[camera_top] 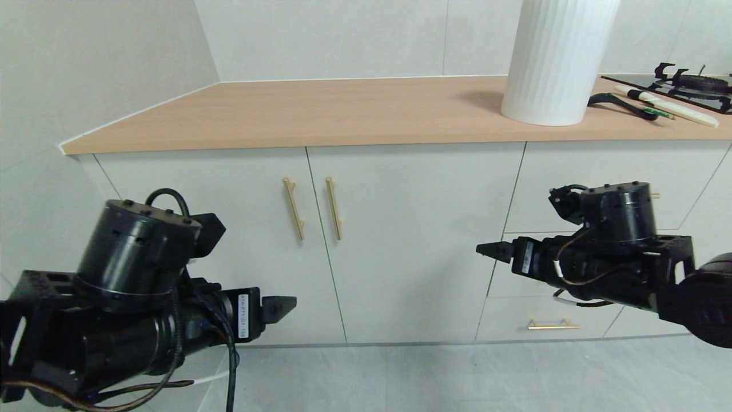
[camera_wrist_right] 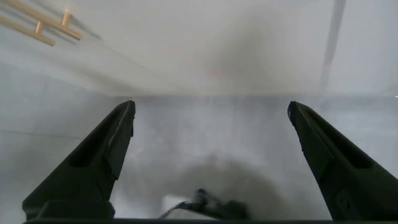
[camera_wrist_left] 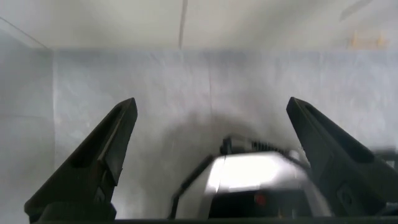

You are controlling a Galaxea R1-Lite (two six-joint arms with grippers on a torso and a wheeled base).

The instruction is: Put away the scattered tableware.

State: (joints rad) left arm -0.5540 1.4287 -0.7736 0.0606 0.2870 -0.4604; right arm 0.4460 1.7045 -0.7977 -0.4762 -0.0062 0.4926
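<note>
Low on the left: left gripper [camera_top: 278, 309], in front of the left cabinet door [camera_top: 206, 240] and well below the countertop [camera_top: 320, 111], tip pointed toward the middle. In the left wrist view, fingers [camera_wrist_left: 115, 140] spread wide, nothing pinched, grey floor [camera_wrist_left: 205, 81] in the gap.

On the right, somewhat higher: right gripper [camera_top: 494, 250], in front of the drawer fronts [camera_top: 572, 171], tip also pointed toward the middle. In the right wrist view, fingers [camera_wrist_right: 115, 140] spread just as wide, nothing held, pale cabinet front and floor beyond.

Between the two grippers, higher up: pair of gold door handles [camera_top: 293, 209], upright, either side of the door seam. Lower right, under the right gripper: small gold drawer handle [camera_top: 552, 326], level.

Task's things, on the countertop at the far right, well apart from both grippers:
- black curved utensil [camera_top: 620, 103], just beside the base of a tall white ribbed cylinder [camera_top: 557, 60], a bit of green at its far end.
- long cream-coloured utensil [camera_top: 666, 106], lying slantwise just behind the black one, along the near edge of the black stove [camera_top: 695, 86].

Exact kind hard to tell at this distance; possibly a ladle and a knife.
</note>
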